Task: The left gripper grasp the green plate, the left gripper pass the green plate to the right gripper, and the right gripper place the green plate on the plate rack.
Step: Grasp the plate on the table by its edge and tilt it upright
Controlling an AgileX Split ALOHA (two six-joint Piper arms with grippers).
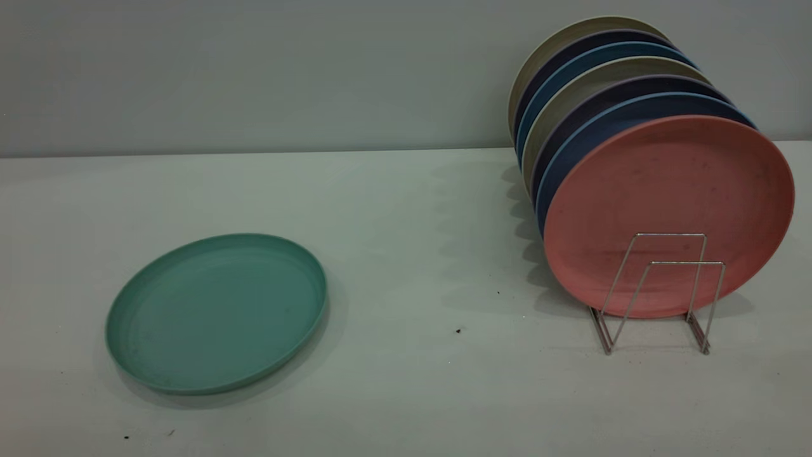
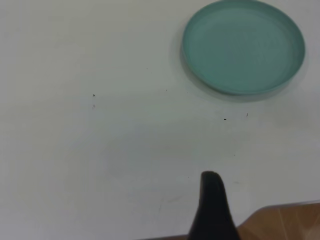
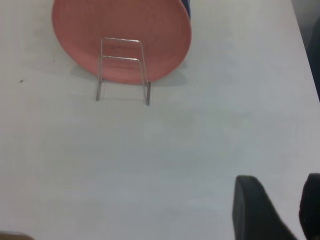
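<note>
The green plate lies flat, right side up, on the white worktop, about midway from front to back and toward the left side. Nothing touches it. The left gripper is up over the worktop, well apart from the plate; only 1 finger shows, so can't tell if it's apart or together. The right gripper has its 2 fingers apart, holding nothing. Farther back on the right, the plate rack stands w/ 2 free loops in front. A pink plate stands on edge behind them, w/ blue and beige plates lined up behind it to the back edge.
</note>
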